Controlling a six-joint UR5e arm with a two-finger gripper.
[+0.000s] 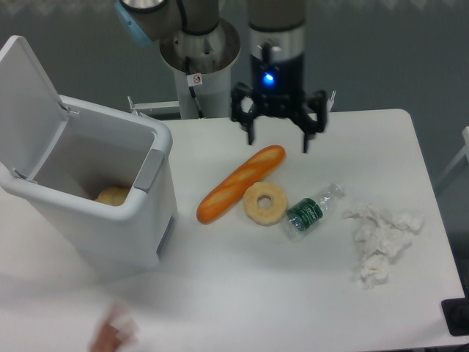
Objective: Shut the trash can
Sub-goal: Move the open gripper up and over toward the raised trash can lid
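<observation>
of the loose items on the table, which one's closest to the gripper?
The baguette. Its upper right end lies just below the open gripper, while the bagel, the plastic bottle and the crumpled tissue all sit farther off toward the front and right.

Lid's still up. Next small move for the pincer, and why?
Probably travel left toward the raised flat lid of the large white plastic trash can: the open, empty pincer hovers above the orange baguette, far from it.
</observation>
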